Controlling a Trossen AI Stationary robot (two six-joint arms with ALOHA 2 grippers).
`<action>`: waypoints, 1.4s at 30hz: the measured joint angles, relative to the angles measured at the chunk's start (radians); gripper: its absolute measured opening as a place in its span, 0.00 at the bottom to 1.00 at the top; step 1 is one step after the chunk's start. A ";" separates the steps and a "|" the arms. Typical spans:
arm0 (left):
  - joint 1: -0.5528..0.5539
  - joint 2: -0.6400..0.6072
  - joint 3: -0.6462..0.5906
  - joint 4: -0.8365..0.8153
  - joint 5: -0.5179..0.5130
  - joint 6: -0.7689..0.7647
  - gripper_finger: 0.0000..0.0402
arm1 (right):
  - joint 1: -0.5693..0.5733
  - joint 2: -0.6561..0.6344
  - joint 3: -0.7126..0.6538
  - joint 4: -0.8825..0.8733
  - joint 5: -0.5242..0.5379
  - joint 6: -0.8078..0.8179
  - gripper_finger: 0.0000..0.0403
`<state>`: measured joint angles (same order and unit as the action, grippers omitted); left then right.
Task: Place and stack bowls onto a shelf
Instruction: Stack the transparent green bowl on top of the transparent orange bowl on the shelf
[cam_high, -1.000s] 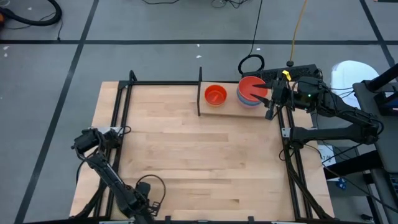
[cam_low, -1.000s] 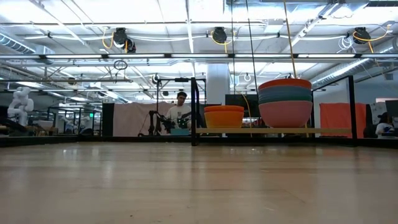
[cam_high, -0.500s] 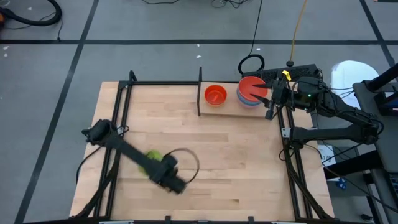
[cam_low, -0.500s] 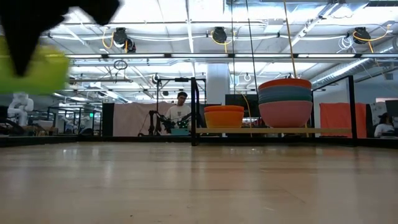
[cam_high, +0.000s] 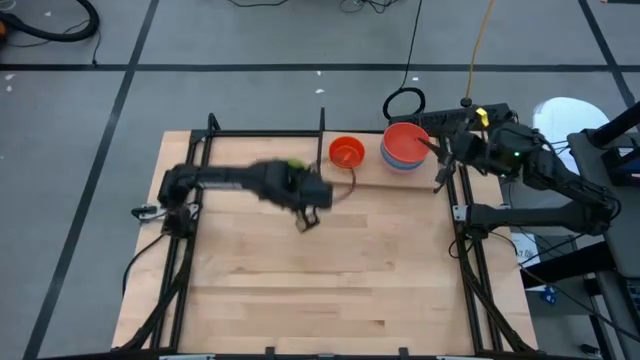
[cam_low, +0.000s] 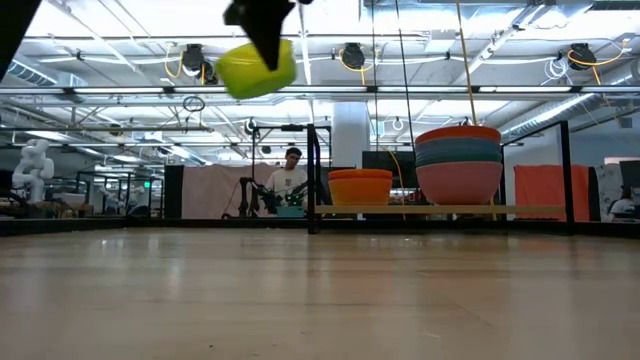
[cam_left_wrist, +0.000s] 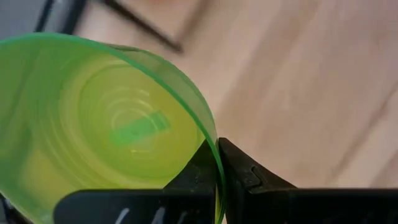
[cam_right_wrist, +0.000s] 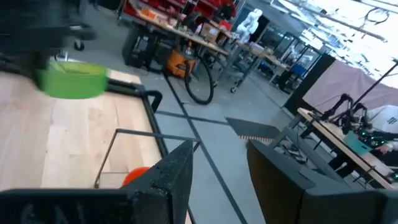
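Note:
A lime-green bowl (cam_low: 257, 68) hangs high above the table, and my left gripper (cam_low: 264, 22) is shut on it from above. In the high view this gripper (cam_high: 300, 190) is over the table's far middle, just left of the shelf (cam_high: 372, 181), with only a sliver of the green bowl (cam_high: 294, 164) showing. On the shelf (cam_low: 440, 210) a small orange bowl (cam_high: 346, 152) rests on its base. Beside it stands a stack of larger bowls (cam_high: 404, 146) with a red-orange one on top. My right gripper (cam_high: 440, 165) waits open at the shelf's right end. My left gripper pinches the green bowl's rim (cam_left_wrist: 213, 152), one finger (cam_left_wrist: 198, 169) inside the bowl and the other outside its wall. The fingers come from above, slanting down. The bowl hangs below them, tilted, lifted well clear of the table.
Black metal bars (cam_high: 262, 133) frame the tabletop, and an upright post (cam_high: 321, 150) stands at the shelf's left end. The wide pale-wood tabletop (cam_high: 330, 270) lies below and nearer. Beyond the table is a workshop with a person (cam_low: 291, 180) far off.
My left gripper has swung from the table's near left corner up and toward the far edge and the shelf, rolling as it went. It carries the green bowl, which now hangs high in the air left of the shelf.

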<state>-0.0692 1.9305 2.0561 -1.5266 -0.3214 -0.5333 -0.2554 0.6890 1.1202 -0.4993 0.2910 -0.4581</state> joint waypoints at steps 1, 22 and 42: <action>0.028 0.000 0.030 0.013 -0.003 0.045 0.01 | 0.000 -0.008 0.000 -0.001 0.000 0.000 0.36; 0.399 0.084 0.162 0.624 0.113 0.675 0.01 | 0.000 -0.041 0.000 -0.016 0.165 0.001 0.36; 0.381 0.276 0.161 0.686 0.236 0.699 0.01 | 0.000 -0.041 0.000 -0.026 0.181 0.001 0.36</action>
<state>0.3122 2.2064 2.2173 -0.8408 -0.0853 0.1659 -0.2558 0.6479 1.1206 -0.5255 0.4721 -0.4568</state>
